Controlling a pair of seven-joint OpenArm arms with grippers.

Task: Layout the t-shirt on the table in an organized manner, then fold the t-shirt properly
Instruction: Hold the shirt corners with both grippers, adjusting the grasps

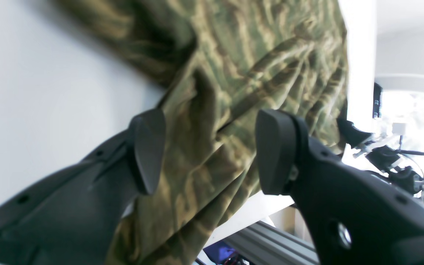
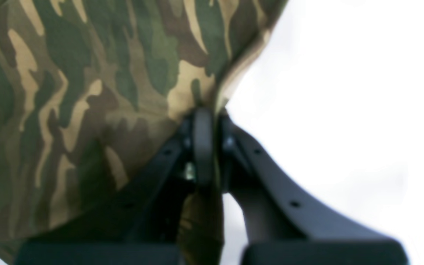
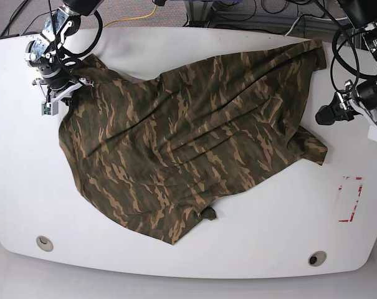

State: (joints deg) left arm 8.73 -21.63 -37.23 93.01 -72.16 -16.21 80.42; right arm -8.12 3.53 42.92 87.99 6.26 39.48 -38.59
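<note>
right wrist: right hand (image 2: 204,121) clamps t-shirt (image 2: 87,103) edge, blurred | left hand (image 1: 208,147) wide

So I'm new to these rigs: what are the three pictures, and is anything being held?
One overhead camera, plus one on each arm's wrist. From above, a camouflage t-shirt lies spread but rumpled on a white table. The right gripper, at the overhead view's top left, is pinched shut on the shirt's edge. The left gripper, at the overhead view's right, stands open; its own camera shows cloth between its fingers, not yet pinched.
</note>
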